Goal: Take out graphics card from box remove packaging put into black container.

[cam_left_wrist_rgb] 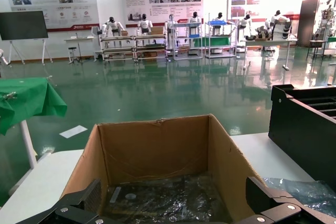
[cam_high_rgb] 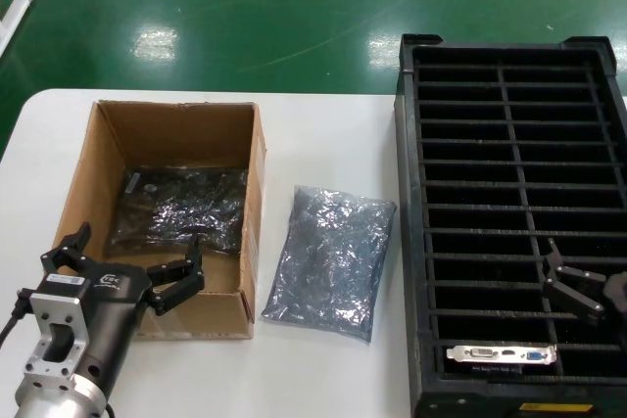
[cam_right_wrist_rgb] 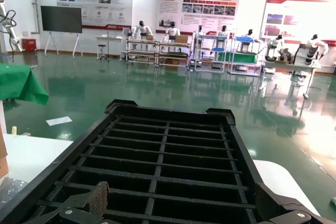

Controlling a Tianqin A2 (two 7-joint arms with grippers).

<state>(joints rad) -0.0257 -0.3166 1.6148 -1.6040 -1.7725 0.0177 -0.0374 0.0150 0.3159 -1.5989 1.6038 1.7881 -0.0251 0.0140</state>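
Note:
The graphics card (cam_high_rgb: 501, 354) stands in a near slot of the black container (cam_high_rgb: 409, 242), its silver bracket with ports facing up. The packaging (cam_high_rgb: 330, 263), an empty crinkly grey bag, lies flat on the table between the box (cam_high_rgb: 253, 193) and the container. My left gripper (cam_high_rgb: 135, 250) hangs open over the box's near wall with nothing between its fingers; in the left wrist view that gripper (cam_left_wrist_rgb: 173, 199) looks into the box (cam_left_wrist_rgb: 152, 148). My right gripper (cam_high_rgb: 576, 283) is open and empty above the container's near right slots (cam_right_wrist_rgb: 168, 148).
A shiny dark bagged bundle (cam_high_rgb: 181, 208) lies on the box floor, also seen as a bundle (cam_left_wrist_rgb: 168, 200) from the left wrist. The container's wall (cam_left_wrist_rgb: 302, 124) rises to the right of the box. The white table (cam_high_rgb: 323, 144) ends at a green floor behind.

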